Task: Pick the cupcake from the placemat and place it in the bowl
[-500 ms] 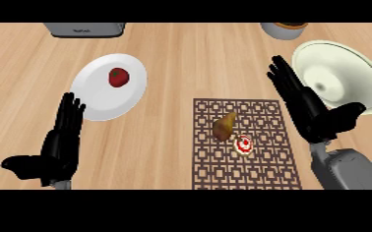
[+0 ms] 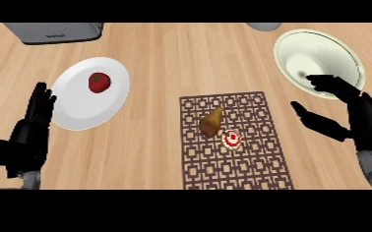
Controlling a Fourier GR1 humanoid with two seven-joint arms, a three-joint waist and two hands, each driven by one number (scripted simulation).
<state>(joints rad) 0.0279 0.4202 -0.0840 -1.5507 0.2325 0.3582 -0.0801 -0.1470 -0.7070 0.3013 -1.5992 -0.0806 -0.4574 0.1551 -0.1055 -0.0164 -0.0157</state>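
Observation:
The cupcake (image 2: pixel 231 139), small with white icing and red on top, sits on the brown patterned placemat (image 2: pixel 247 167) beside a brown pear (image 2: pixel 211 121). The pale green bowl (image 2: pixel 320 61) stands at the far right of the counter. My right hand (image 2: pixel 341 113) hovers open between the bowl and the placemat's right edge, its fingers overlapping the bowl's near rim and its thumb pointing toward the mat. It holds nothing. My left hand (image 2: pixel 33 125) rests open at the left edge, fingers up.
A white plate (image 2: pixel 80 103) with a red tomato (image 2: pixel 100 82) lies at the left. A grey appliance (image 2: pixel 54 32) stands at the back left, and a grey object (image 2: pixel 263 26) shows at the top edge.
The view has shifted, so everything sits further left. My right hand has moved right and slightly to the front, toward the bowl's near rim. The cupcake has not moved on the mat.

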